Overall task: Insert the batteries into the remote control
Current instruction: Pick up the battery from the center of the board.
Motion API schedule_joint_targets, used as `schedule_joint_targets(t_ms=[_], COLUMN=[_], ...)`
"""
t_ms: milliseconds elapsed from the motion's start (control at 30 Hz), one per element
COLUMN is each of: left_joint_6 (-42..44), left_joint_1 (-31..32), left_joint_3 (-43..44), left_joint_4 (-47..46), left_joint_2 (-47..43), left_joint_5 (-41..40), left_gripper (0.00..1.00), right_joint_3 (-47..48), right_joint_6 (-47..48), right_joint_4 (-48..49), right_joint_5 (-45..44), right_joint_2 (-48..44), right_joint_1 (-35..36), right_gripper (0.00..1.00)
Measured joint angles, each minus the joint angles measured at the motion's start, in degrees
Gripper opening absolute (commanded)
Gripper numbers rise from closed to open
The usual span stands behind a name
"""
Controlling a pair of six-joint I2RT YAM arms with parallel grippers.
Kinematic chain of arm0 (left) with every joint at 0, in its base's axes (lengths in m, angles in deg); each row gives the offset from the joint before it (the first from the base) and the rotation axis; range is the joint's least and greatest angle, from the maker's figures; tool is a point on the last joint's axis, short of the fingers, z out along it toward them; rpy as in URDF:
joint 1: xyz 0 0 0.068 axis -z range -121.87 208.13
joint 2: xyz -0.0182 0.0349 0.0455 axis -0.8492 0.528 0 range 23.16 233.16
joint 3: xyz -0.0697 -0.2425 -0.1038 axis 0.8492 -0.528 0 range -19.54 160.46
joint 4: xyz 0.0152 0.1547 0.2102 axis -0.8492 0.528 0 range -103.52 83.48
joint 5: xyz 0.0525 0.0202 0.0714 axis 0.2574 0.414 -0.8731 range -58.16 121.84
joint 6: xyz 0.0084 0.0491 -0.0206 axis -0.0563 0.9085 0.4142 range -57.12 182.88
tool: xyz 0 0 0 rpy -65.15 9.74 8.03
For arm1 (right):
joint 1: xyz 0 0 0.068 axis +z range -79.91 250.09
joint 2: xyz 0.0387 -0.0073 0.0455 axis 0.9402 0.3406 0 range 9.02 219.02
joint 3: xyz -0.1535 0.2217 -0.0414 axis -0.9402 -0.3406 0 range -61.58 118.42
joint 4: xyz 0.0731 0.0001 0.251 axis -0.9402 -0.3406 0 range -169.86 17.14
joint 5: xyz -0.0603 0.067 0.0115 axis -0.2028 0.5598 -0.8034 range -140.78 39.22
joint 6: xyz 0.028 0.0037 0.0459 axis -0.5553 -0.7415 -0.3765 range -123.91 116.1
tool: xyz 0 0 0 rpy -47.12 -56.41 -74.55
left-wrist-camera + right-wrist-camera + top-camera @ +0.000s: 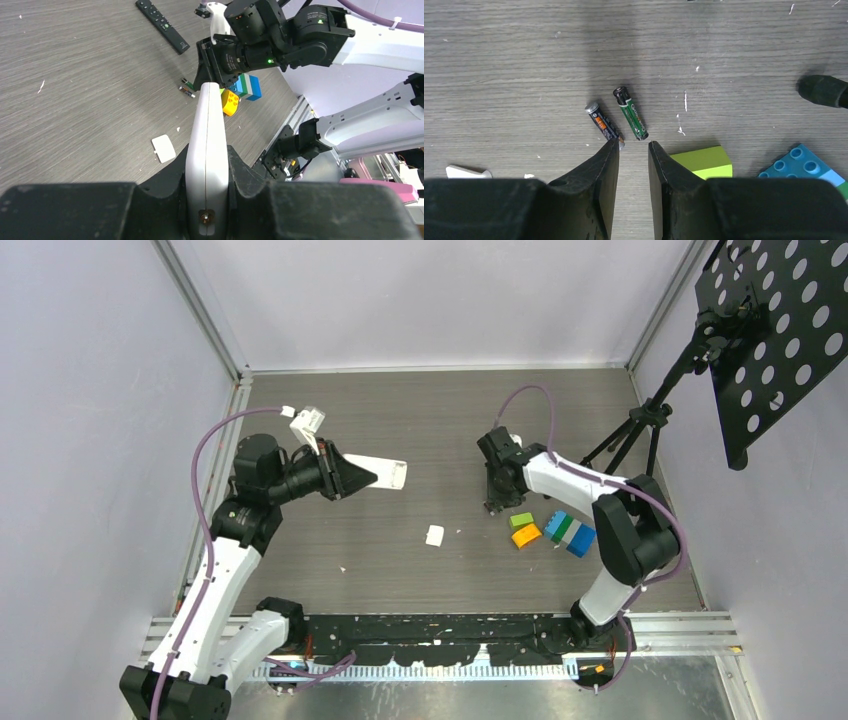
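My left gripper [352, 478] is shut on a white remote control [380, 475] and holds it flat above the table; the left wrist view shows the remote [207, 145] clamped between the fingers [252, 175]. Two batteries lie side by side on the table: a dark one with an orange band [604, 122] and a green-black one [630, 113]. My right gripper [634, 146] points down, open and empty, with its fingertips just short of the batteries' near ends. Both batteries also show in the left wrist view [187, 87]. In the top view my right gripper [493, 502] hides them.
A small white battery cover [435, 535] lies mid-table. Green [521, 520], orange [526, 536] and blue-green [570, 532] blocks sit right of my right gripper. A black remote [162, 25] lies farther off. A tripod [640, 430] with a perforated black panel [780, 330] stands at the back right.
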Motion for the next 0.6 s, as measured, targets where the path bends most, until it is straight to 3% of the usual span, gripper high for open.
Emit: schedule_joint_targets(t_ms=[500, 600], left_joint_6=[-0.17, -0.22], left_joint_1=[0.00, 0.00], left_joint_3=[-0.37, -0.39], left_joint_4=[-1.29, -1.46], left_joint_2=[0.33, 0.42], left_joint_5=[1.92, 2.38], left_gripper=[0.00, 0.00], right_joint_3=[0.79, 0.92], right_joint_6=[2.60, 3.28], right_joint_4=[3.65, 4.50], right_joint_5=[-1.51, -1.51], right_joint_2=[5.55, 5.84], right_joint_1=[-0.52, -0.55], right_gripper=[0.32, 0.24])
